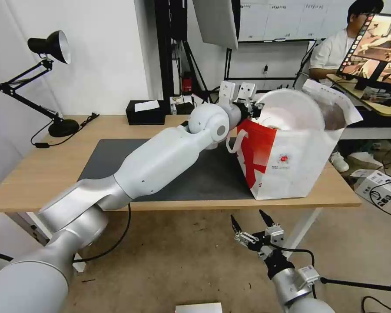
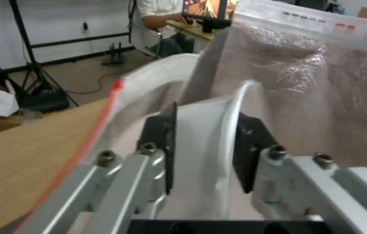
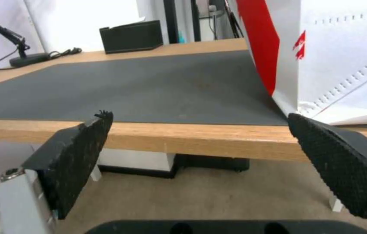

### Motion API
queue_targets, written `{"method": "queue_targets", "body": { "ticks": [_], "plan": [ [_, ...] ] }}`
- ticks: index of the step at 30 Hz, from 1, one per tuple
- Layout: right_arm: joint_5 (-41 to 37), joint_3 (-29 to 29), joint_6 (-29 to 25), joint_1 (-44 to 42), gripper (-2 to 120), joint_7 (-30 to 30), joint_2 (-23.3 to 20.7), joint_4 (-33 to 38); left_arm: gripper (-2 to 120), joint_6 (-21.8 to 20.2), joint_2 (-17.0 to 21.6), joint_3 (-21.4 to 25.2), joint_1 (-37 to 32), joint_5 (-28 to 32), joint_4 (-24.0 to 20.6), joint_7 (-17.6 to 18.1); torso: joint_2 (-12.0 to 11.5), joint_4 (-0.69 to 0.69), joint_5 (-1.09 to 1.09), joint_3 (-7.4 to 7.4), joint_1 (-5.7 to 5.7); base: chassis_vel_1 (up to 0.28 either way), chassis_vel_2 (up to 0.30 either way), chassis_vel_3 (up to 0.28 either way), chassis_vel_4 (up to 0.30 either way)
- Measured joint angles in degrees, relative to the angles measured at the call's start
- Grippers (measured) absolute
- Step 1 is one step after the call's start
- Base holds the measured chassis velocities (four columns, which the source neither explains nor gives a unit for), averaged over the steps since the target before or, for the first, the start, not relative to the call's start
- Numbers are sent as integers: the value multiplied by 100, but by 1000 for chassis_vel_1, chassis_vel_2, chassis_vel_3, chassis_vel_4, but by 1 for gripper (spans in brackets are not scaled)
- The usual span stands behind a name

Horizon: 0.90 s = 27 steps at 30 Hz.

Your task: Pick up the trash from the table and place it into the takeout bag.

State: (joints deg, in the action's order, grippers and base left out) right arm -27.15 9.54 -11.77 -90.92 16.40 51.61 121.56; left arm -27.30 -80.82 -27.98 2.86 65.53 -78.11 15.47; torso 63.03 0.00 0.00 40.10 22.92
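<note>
One piece of trash, the white round bowl (image 1: 291,111), is being let go by the left gripper (image 1: 253,109) at the takeout bag's (image 1: 291,169) mouth, the fingers opening around its rim, while the dark mat (image 3: 127,87) looks bare and the right gripper (image 1: 253,222) idles spread below the table (image 1: 39,174).

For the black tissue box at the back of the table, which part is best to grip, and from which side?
Grip the tissue box across its two long walls, coming down from above. It stands flat and low at the table's far edge, with nothing close beside it. Probably keep the fingers beside the white tissue on top.
</note>
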Motion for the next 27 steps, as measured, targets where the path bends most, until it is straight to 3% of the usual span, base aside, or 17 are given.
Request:
{"method": "queue_targets", "body": {
  "ticks": [15,20,27],
  "plan": [
    [0,0,0,0,100,0,0,0,89,-24,42,144,-71,58,-102,35,0,0,0,0,0,0,0,0,0],
    [0,0,0,0,100,0,0,0,99,133,188,243,-105,129,-282,46,0,-1,0,0,0,0,0,0,0],
    [0,0,0,0,100,0,0,0,100,326,860,432,-340,208,-772,64,0,1,-1,0,0,0,0,0,0]
  ]
}}
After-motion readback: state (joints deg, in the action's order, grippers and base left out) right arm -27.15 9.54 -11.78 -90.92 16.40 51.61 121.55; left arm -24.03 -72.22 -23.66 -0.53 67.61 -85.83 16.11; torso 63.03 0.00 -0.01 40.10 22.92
